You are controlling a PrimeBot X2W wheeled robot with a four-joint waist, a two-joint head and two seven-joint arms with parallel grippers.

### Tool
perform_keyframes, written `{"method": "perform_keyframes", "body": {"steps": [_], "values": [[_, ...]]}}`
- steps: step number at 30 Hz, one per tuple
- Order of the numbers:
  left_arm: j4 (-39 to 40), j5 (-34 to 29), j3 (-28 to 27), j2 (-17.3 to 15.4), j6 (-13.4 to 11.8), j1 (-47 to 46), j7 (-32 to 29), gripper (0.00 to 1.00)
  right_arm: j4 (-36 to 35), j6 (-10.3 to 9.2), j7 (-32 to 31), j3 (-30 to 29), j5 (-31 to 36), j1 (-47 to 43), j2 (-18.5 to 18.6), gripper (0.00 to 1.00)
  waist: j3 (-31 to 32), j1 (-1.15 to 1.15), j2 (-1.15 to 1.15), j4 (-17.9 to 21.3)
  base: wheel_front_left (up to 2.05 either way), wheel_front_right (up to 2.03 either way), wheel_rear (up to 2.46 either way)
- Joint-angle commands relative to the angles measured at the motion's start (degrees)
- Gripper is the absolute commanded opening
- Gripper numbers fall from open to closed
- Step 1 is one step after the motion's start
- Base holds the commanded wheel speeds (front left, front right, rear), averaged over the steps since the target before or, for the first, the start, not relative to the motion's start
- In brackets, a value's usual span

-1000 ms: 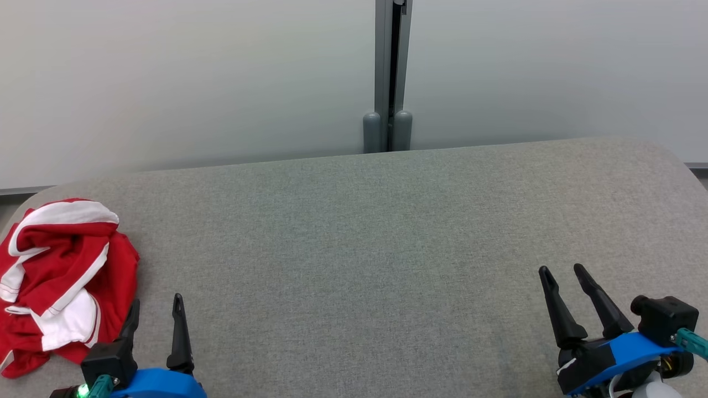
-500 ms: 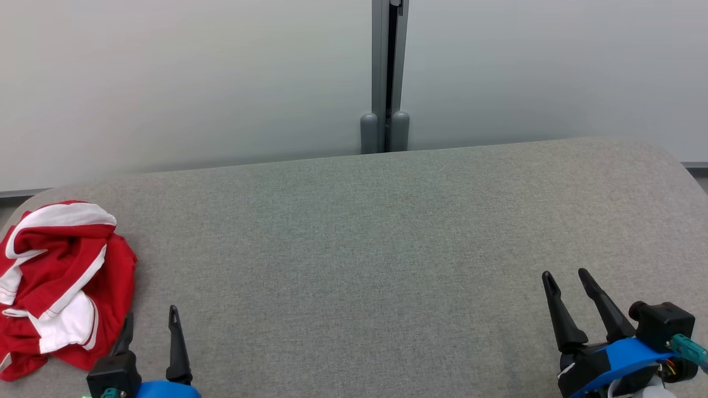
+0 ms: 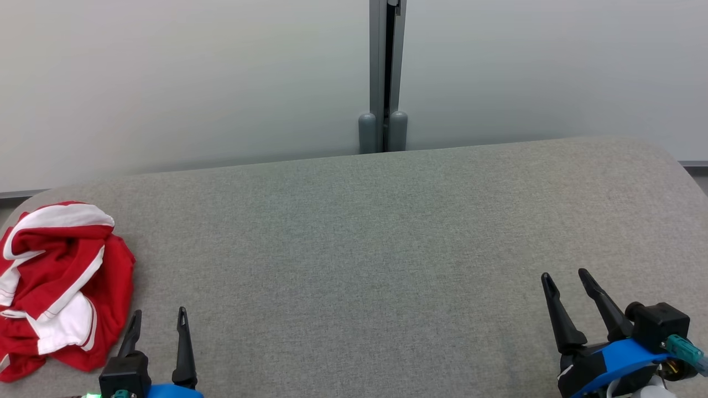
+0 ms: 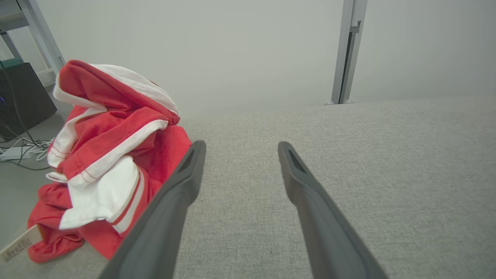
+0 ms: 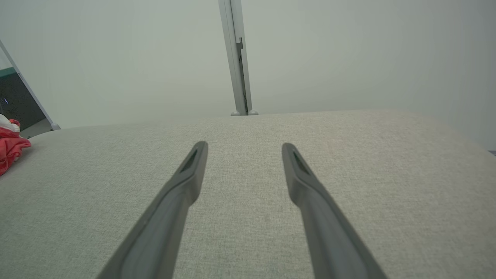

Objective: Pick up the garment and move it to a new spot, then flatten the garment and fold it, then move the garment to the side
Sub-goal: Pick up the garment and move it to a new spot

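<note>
My left claw (image 3: 159, 313) hangs over the near edge of the grey fabric-covered table (image 3: 354, 249), close to its left corner. Its two dark fingers are spread apart with nothing between them. Just beside it, toward the table's left edge, lies the crumpled red garment with broad white bands (image 3: 61, 287), heaped in a loose mound toward the far left corner. From my left wrist, the garment (image 4: 112, 162) sits to the left of my left finger (image 4: 170, 209); whether that finger brushes the cloth I cannot tell. A pale label (image 4: 17, 244) pokes out at the bottom of the heap. My right claw (image 3: 564, 275) is well apart from all that, over the near edge by the right corner. Its fingers are likewise parted and hold nothing, with bare grey table cloth below them. Beyond the far edge stands a pale grey wall with a grey metal post (image 3: 383, 72) at its middle.
</note>
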State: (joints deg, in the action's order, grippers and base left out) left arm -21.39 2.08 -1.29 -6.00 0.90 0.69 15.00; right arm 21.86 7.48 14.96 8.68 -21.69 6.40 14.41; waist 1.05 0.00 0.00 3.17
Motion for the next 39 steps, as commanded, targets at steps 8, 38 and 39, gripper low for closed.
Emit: {"method": "perform_keyframes", "body": {"steps": [8, 38, 39], "values": [[-0.09, -0.2, -0.22, 0.69, -0.07, -0.71, 0.27, 1.0, -0.92, 0.02, 0.3, 1.45, -0.34, 0.24, 0.43, 1.0, -1.27, 0.0, 0.0, -3.45, 0.0, 0.0, 0.0], [-1.04, 1.35, -6.07, 0.34, 0.21, 3.16, 0.22, 1.0, 0.15, 0.02, 0.24, 7.16, -1.76, 0.21, -1.51, 1.0, -1.49, 0.0, 0.0, -27.79, 0.0, 0.0, 0.0], [-1.1, 1.6, -6.25, 0.48, 0.32, 2.61, 0.22, 1.0, 0.0, 0.02, 0.24, 7.36, -1.83, 0.28, -1.19, 1.0, -1.72, 0.0, 0.0, -27.53, 0.0, 0.0, 0.0]]}}
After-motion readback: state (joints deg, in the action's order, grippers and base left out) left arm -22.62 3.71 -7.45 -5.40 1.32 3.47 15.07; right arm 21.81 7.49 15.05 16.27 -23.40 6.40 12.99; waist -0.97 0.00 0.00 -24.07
